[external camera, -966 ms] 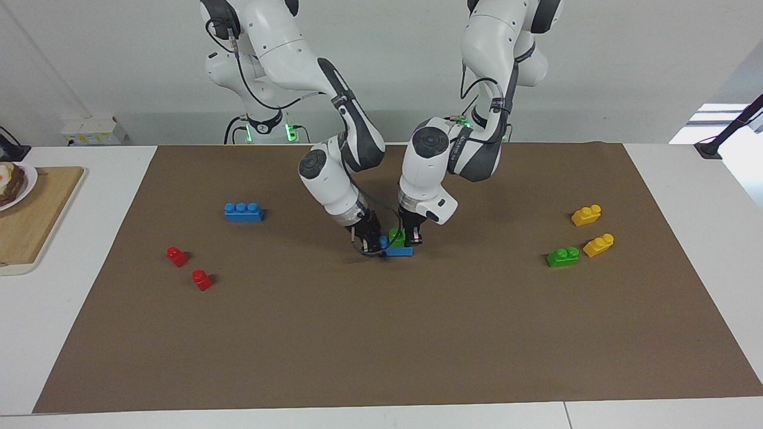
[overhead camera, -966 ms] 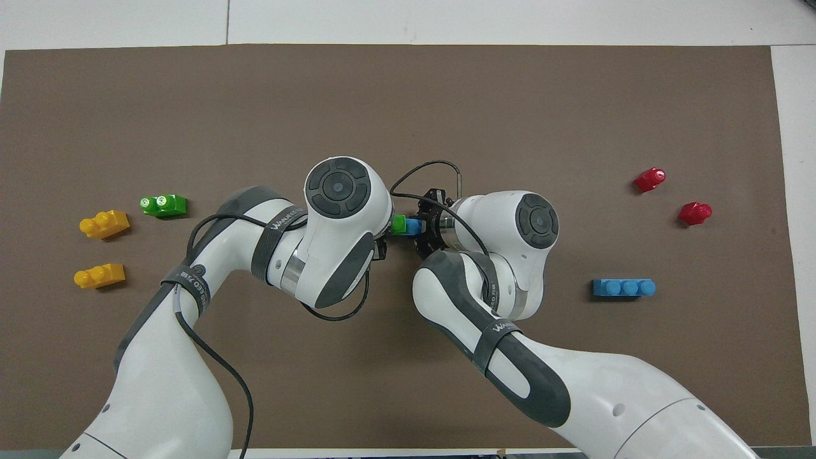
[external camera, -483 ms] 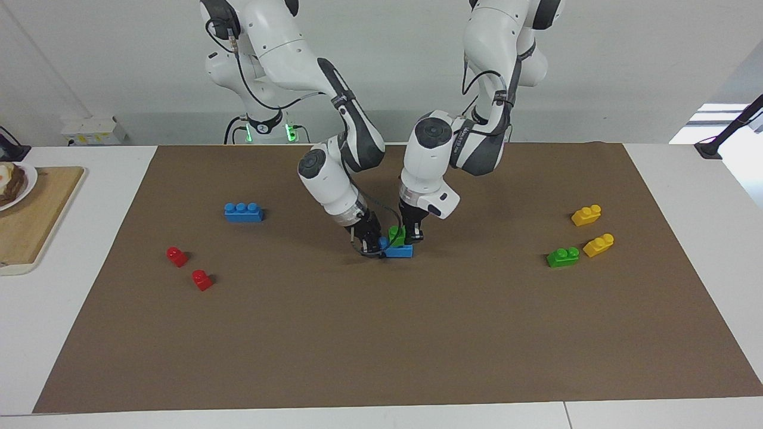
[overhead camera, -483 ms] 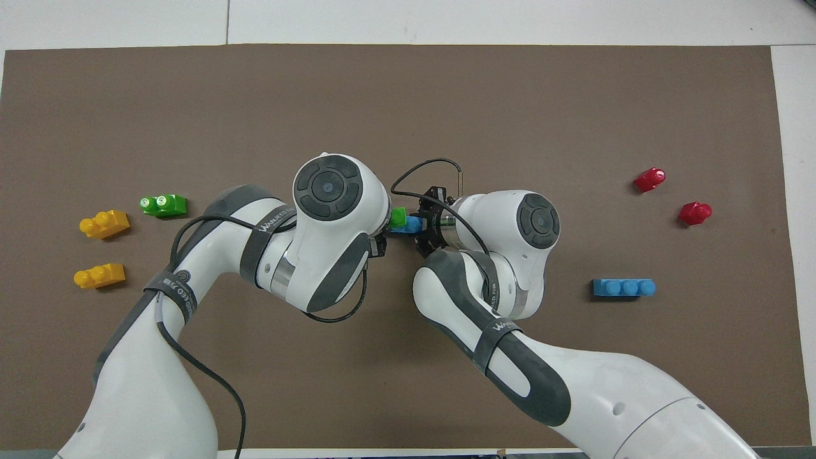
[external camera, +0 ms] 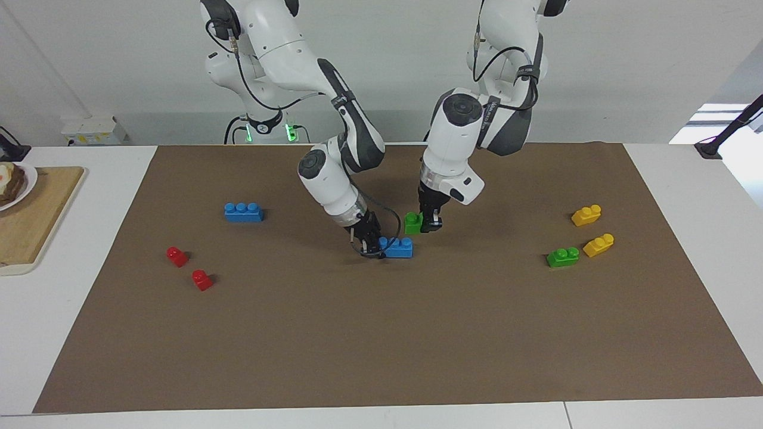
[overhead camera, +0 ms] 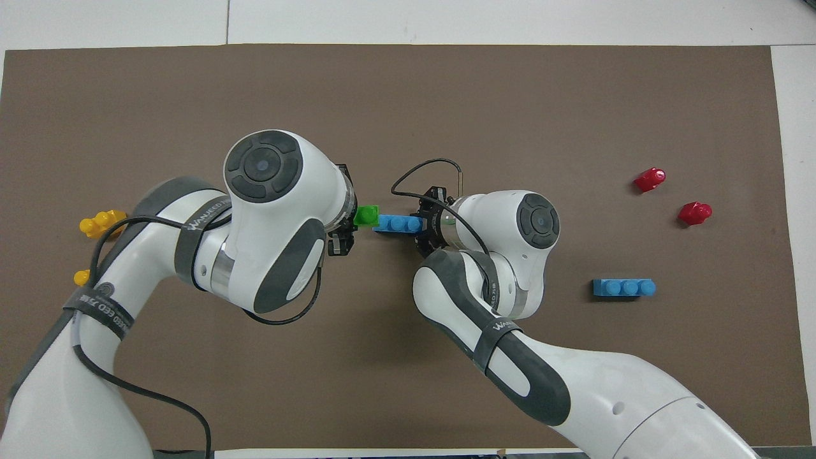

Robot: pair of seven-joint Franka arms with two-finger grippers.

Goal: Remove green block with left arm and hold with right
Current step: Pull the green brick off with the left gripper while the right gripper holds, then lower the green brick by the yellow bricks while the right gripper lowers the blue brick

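The green block (external camera: 412,223) is off the blue three-stud brick (external camera: 398,247) and hangs in my left gripper (external camera: 424,227), which is shut on it well above the mat, beside the blue brick toward the left arm's end. In the overhead view the green block (overhead camera: 366,215) shows next to the blue brick (overhead camera: 396,224), with my left gripper (overhead camera: 352,223) at its end. My right gripper (external camera: 374,245) is shut on the blue brick's end and keeps it on the mat; it also shows in the overhead view (overhead camera: 422,224).
A green twin (external camera: 563,257) and two yellow bricks (external camera: 586,215) (external camera: 598,245) lie toward the left arm's end. Another blue brick (external camera: 243,212) and two red pieces (external camera: 177,256) (external camera: 201,279) lie toward the right arm's end. A cutting board (external camera: 30,220) sits off the mat.
My left gripper has pulled the green block off the blue brick and moved up and toward the left arm's end. My right gripper has stayed on the blue brick.
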